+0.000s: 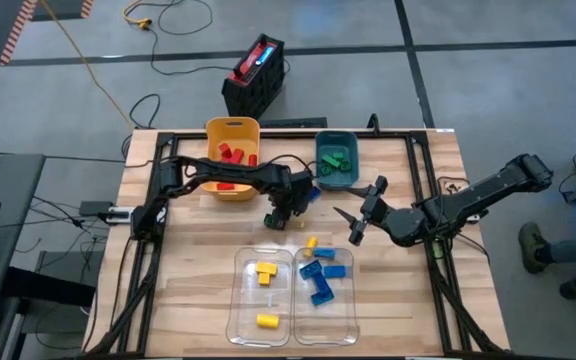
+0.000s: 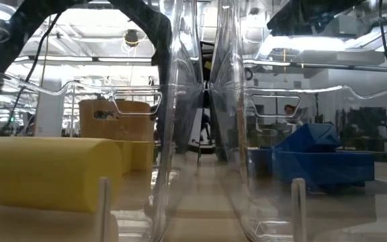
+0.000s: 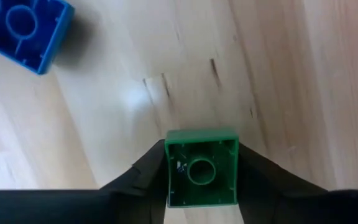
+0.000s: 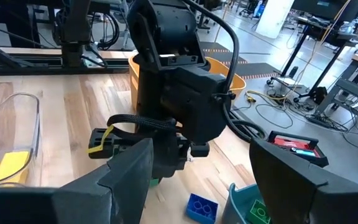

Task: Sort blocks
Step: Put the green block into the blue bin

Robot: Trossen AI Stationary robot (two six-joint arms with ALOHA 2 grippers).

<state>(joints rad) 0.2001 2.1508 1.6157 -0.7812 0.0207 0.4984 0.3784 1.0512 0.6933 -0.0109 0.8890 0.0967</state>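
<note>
Left hand (image 1: pixel 278 218) down at mid-counter (image 1: pixel 198 270), fingers clamped on a green block (image 3: pixel 201 168). Right hand (image 1: pixel 360 222) held above the counter just to the right, fingers apart, holding nothing. Red blocks (image 1: pixel 232 154) in the yellow bin (image 1: pixel 232 128), green ones (image 1: pixel 334 160) in the teal bin (image 1: pixel 336 138), yellow (image 1: pixel 265 270) and blue (image 1: pixel 320 280) in the clear bins (image 1: pixel 293 335). A loose blue block (image 3: pixel 18 28) lies near the green one.
</note>
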